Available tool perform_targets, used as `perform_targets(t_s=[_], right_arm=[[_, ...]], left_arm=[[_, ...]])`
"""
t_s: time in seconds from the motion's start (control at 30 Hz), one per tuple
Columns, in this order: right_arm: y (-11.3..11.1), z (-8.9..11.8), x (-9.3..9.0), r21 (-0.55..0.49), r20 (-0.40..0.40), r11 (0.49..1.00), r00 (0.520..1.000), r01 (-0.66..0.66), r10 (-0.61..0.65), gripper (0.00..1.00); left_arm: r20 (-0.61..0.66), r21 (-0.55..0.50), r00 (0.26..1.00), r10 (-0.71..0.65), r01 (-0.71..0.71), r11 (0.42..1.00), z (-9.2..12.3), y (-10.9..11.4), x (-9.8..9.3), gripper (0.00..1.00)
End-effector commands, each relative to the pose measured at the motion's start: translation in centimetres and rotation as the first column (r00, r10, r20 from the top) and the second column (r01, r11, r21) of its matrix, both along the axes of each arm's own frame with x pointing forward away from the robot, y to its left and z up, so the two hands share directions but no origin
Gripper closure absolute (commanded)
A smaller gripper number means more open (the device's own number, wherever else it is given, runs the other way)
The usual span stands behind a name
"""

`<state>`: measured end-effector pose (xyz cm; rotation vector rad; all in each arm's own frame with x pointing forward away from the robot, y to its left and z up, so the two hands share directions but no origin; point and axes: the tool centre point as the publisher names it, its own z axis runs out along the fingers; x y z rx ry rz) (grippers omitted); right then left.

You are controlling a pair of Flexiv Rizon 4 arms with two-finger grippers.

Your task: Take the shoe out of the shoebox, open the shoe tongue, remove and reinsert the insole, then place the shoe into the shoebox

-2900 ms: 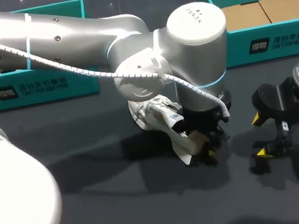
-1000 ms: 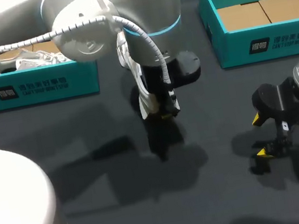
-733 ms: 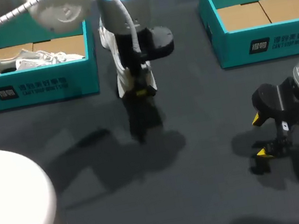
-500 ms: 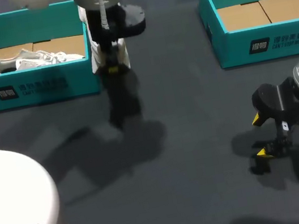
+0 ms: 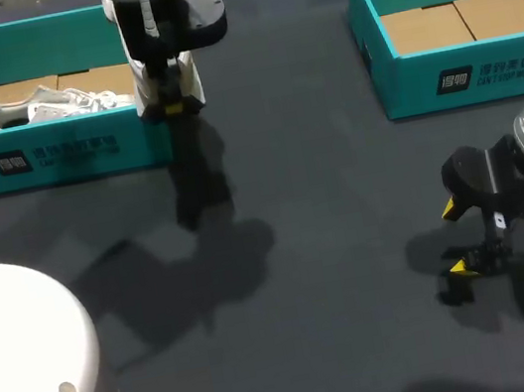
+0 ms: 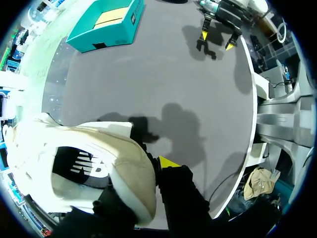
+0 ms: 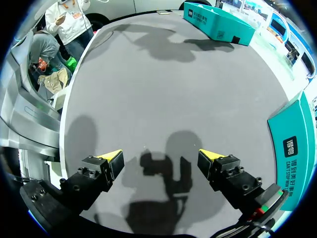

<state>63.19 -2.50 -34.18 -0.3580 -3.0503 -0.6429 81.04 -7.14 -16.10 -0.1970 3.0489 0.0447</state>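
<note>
Shoe (image 6: 124,166) is showing cream-white with a black logo patch. Shoebox nearest the shoe (image 5: 64,154) and far shoebox (image 5: 463,77) are showing teal with brown cardboard floors. Desk (image 5: 324,206) is showing dark grey. Right pincer (image 7: 160,156) is showing black with yellow tips.

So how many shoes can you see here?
2. One white shoe lies in the left teal box; a second shoe hangs in the left arm's fingers at that box's right end. The right box shows only cardboard, though its near wall could hide something.
</note>
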Motion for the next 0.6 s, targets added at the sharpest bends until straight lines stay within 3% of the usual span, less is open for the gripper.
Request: perform_targets(t_s=[0.03,0.3,0.43,0.53,0.6], right_arm=[[0.0,0.1,-0.2,-0.001,0.002,1.0,1.0,0.001,-0.001,0.0],[0.0,0.1,-0.2,-0.001,0.002,1.0,1.0,0.001,-0.001,0.0],[0.0,0.1,-0.2,-0.001,0.002,1.0,1.0,0.001,-0.001,0.0],[0.0,0.1,-0.2,-0.001,0.002,1.0,1.0,0.001,-0.001,0.0],[0.0,0.1,-0.2,-0.001,0.002,1.0,1.0,0.001,-0.001,0.0]], left_arm=[[-0.018,-0.008,1.0,0.003,-0.003,1.0,0.8,2.4,2.5,1.0],[-0.08,-0.065,0.997,0.013,-0.018,0.998,3.4,9.4,9.7,1.0],[-0.049,-0.008,0.999,0.011,-0.012,1.0,4.4,12.5,13.5,1.0],[-0.046,0.018,0.998,-0.04,0.041,0.999,5.2,14.1,15.4,1.0],[-0.046,0.018,0.998,-0.04,0.041,0.999,5.2,14.1,15.4,1.0]])
